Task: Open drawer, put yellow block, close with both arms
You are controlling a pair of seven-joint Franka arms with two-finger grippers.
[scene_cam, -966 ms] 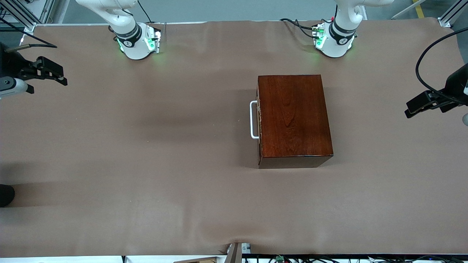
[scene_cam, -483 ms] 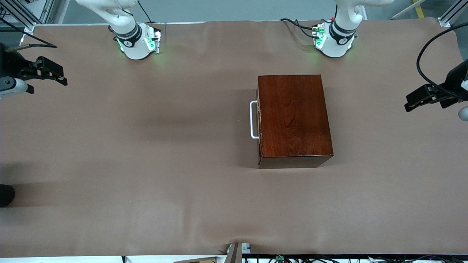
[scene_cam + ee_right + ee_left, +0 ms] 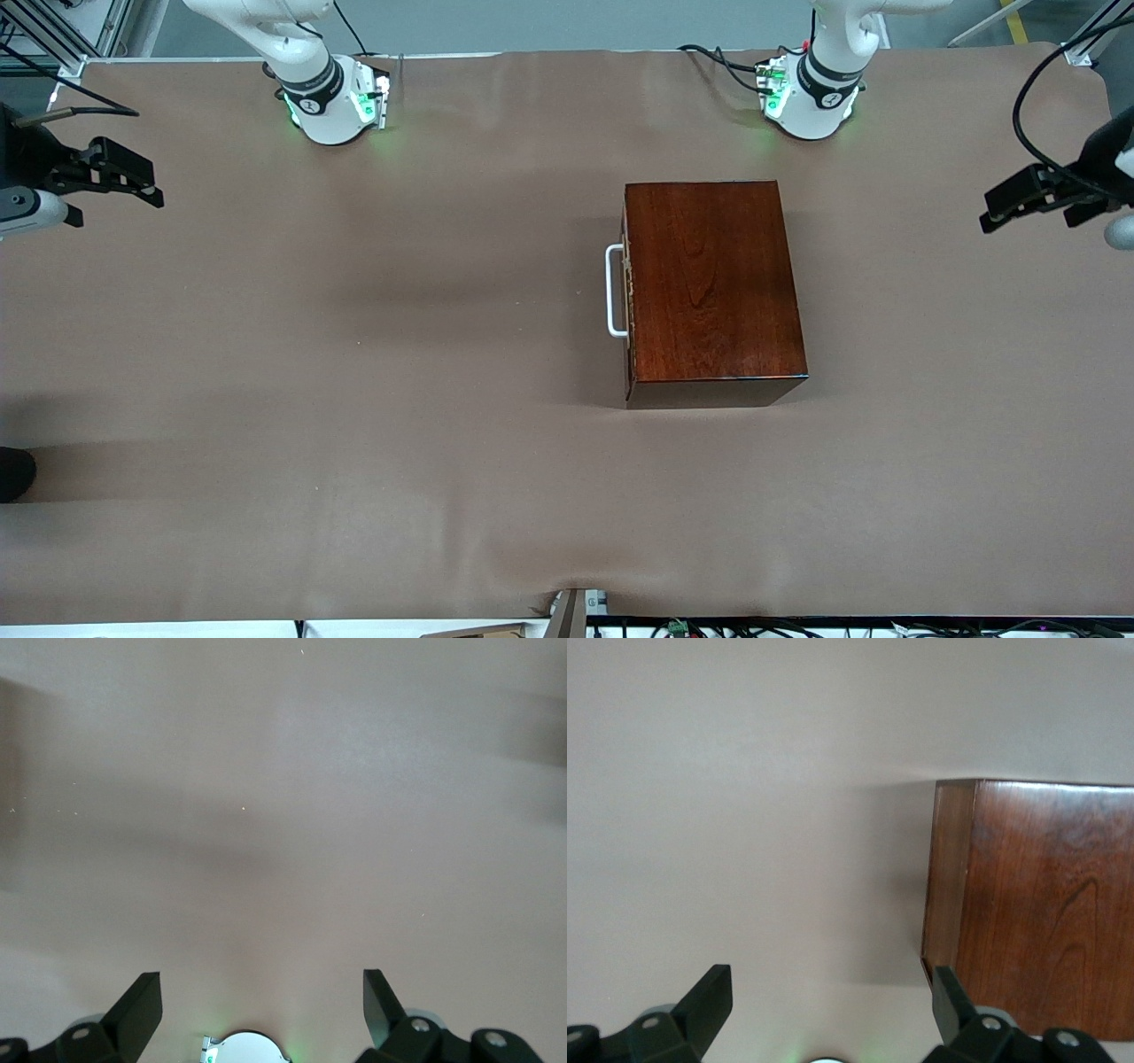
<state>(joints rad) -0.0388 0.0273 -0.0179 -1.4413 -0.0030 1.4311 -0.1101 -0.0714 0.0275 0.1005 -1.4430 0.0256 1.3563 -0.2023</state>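
Note:
The dark mahogany box point(image 3: 713, 283) stands on the table, nearer the left arm's base. Its drawer is shut, with the white bar handle point(image 3: 613, 291) facing the right arm's end of the table. The yellow block is out of view. My left gripper point(image 3: 997, 208) is open and empty over the left arm's end of the table, apart from the box. Its wrist view shows its open gripper point(image 3: 831, 992) and a corner of the box point(image 3: 1045, 904). My right gripper point(image 3: 133, 190) is open and empty over the right arm's end, and its wrist view point(image 3: 261, 988) shows only bare cloth.
A brown cloth point(image 3: 354, 354) covers the table. The two arm bases point(image 3: 332, 102) point(image 3: 811, 97) stand along the table's edge farthest from the camera. A dark object point(image 3: 13, 474) sits at the right arm's end. Cables point(image 3: 709, 627) lie past the nearest edge.
My left gripper has moved away from the front camera, toward the bases' side of the table. The right arm, the box and the drawer have not moved.

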